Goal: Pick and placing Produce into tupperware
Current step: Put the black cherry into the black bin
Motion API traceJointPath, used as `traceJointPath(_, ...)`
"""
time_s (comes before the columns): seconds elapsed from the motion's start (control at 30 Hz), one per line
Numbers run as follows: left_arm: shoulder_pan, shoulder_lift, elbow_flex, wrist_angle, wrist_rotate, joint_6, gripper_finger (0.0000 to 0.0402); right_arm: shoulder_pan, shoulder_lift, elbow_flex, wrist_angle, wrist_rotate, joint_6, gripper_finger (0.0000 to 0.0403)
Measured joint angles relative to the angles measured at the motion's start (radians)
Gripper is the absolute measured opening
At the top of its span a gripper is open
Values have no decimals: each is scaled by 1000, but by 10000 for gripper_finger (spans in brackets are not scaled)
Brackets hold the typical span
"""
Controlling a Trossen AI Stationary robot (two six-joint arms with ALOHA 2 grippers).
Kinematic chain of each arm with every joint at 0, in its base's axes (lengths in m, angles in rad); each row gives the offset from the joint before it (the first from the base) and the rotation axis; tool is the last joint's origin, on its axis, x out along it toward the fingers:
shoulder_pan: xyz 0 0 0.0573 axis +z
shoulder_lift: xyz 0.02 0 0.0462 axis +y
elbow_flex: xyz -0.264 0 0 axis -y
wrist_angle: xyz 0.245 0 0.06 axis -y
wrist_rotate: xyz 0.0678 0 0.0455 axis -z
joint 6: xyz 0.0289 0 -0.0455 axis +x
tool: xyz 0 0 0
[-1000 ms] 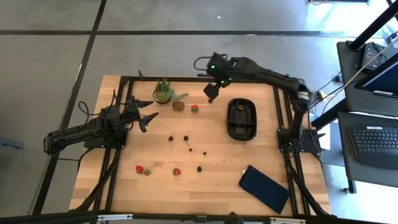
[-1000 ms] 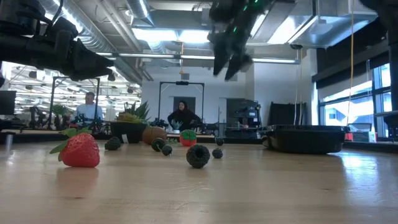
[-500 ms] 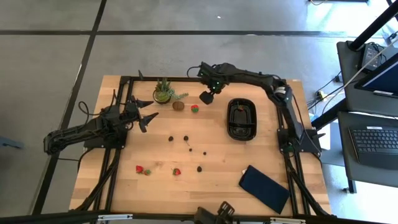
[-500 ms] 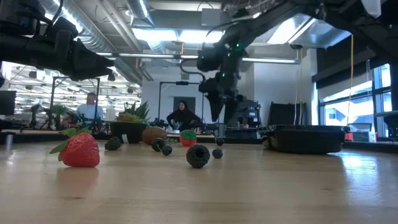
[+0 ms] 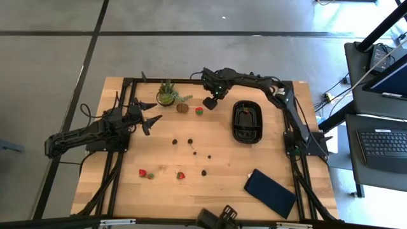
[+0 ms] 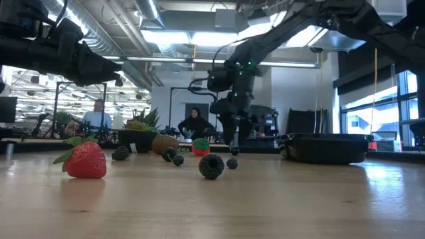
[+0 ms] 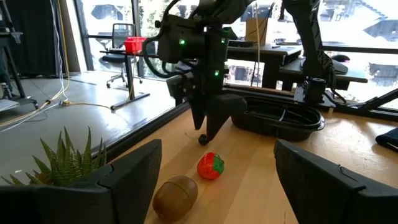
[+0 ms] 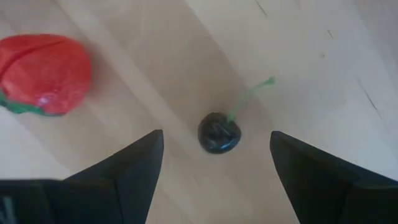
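Note:
My right gripper [image 5: 208,102] is open and points down, low over the table's far part. Its fingers stand on either side of a small dark cherry with a green stem [image 8: 218,132] without touching it. A red strawberry [image 8: 43,73] lies just beside the cherry, and the brown round fruit [image 5: 182,108] rests on the table to its left. Several dark berries [image 5: 190,141] and two strawberries [image 5: 180,175] are scattered mid-table. The black tupperware [image 5: 247,121] sits to the right of the gripper. My left gripper [image 5: 149,117] is open and waits over the table's left side.
A small green potted plant [image 5: 166,94] stands at the far edge, left of the brown fruit. A flat dark-blue rectangle [image 5: 270,193] lies at the near right corner. Bare wood shows between the berries and the tupperware. People stand in the room beyond the table.
My right gripper has come down from high above the table to just over the cherry, shifting slightly toward the table's left and near side. My left arm has kept still, and no fruit has moved.

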Motion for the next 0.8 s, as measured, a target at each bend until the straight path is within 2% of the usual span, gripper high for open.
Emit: traceJointPath(0.8,0,0,0,0,0,0,302,-17,39,0,23,-22,3,296)
